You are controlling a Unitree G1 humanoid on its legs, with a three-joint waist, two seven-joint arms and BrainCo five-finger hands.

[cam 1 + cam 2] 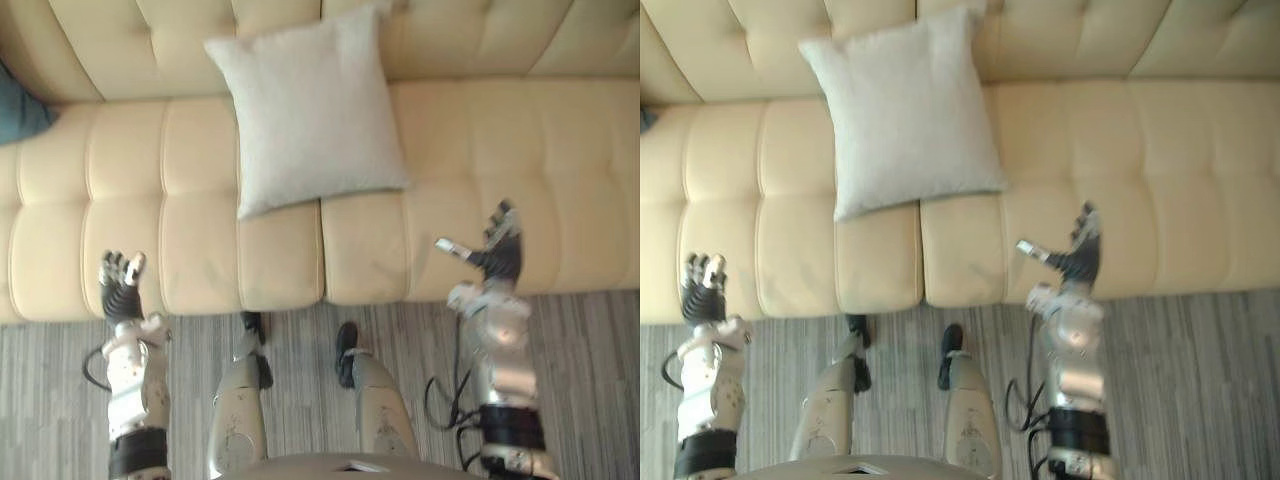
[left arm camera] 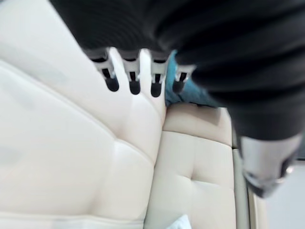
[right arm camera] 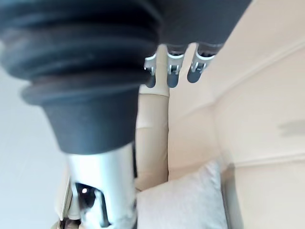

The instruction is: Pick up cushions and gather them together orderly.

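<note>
Item 1, pale cushion (image 1: 310,110): I log it near the middle of the sofa (image 1: 500,150), lying tilted, its top corner up against the backrest and its lower edge across the seam between two seat pads. Nothing touches it.

Item 2, teal cushion (image 1: 18,110): at the sofa's far left end, partly cut off by the edge of the view. It is well apart from item 1.

Item 3, left hand (image 1: 121,298): at the seat's front edge, on the left, fingers relaxed and holding nothing.

Item 4, right hand (image 1: 498,262): at the front edge on the right, fingers spread and thumb out, released and empty.

Step in hand, as I judge it: reach for the pale cushion, which sits between the two hands and farther back.

Handling notes: I would bring both hands in from either side and close on opposite edges, not pinch one corner, since a soft cushion will likely sag and swing. I would lift it clear of the seat before carrying it left, then set it squarely beside the teal one, edges aligned.
</note>
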